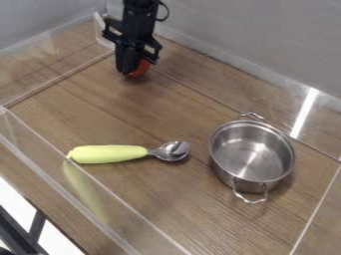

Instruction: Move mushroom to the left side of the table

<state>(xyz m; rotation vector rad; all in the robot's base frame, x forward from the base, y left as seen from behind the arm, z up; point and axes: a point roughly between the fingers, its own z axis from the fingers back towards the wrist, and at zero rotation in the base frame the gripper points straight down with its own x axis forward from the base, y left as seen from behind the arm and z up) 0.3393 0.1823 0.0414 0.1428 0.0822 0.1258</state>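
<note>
Camera view: black pincer pointed down, closed on small reddish-brown toy mushroom, near far-left corner of brown wood-grain table.

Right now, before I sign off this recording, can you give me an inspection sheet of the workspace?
Surface: brown wood-grain table, bare apart from the items below.
Job's things: small reddish-brown toy mushroom, at the far left part of the table, between the fingers of the gripper; whether it touches the surface cannot be told.
Clutter: yellow-handled metal spoon lying flat near the front; round steel pot upright and empty at the right, apart from the spoon.
Grippers: black gripper pointing down, shut on the mushroom.
Cables: a black one looping down beside the arm.
Surroundings: low clear acrylic walls around the table; plain grey background behind.
</note>
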